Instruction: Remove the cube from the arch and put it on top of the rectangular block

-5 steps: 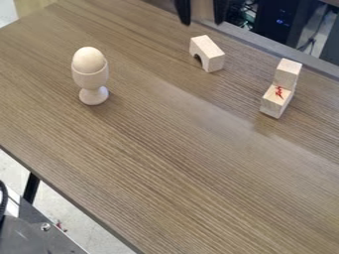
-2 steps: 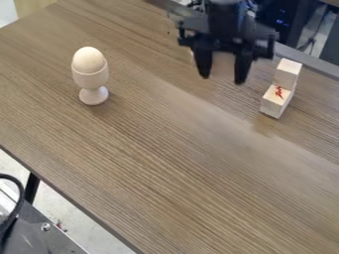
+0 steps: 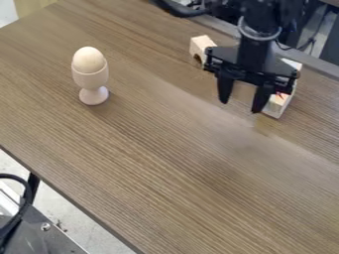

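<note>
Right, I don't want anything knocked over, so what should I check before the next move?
- Gripper open: ok, fingers apart.
- Gripper empty: ok, nothing between the fingers.
- Arch top bare: cannot tell, gripper hides part.
- Cube seated on block: cannot tell, gripper hides where they meet.
- Gripper clear of block: cannot tell, they overlap in view.
- Egg upright in cup: ok.

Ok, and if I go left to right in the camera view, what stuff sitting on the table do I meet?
Pale footed egg cup with a cream egg in it → pale wooden arch block → pale wooden block with a red mark.
</note>
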You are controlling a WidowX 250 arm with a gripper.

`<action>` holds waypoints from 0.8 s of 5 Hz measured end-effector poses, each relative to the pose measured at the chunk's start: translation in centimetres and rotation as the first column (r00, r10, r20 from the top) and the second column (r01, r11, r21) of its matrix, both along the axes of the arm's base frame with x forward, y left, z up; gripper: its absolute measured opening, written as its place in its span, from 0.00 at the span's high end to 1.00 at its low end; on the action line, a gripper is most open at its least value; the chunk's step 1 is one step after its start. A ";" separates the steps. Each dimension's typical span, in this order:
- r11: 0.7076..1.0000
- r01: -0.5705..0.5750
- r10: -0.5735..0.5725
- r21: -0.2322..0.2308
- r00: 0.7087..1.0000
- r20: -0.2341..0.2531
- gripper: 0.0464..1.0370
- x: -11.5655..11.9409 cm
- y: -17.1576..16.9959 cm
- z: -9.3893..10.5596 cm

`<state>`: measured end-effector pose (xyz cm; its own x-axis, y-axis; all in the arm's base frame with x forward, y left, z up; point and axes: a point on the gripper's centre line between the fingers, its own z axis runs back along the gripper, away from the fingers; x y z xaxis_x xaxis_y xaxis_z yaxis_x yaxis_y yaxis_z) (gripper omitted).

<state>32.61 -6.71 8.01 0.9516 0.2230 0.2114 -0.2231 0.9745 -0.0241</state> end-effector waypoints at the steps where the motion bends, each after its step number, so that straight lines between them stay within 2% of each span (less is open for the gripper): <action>1: 1.000 -0.002 0.002 -0.001 1.000 -0.002 0.46 1.2 -0.4 -0.2; 4: 1.000 -0.008 0.007 -0.010 1.000 -0.013 0.46 3.2 -1.2 -0.5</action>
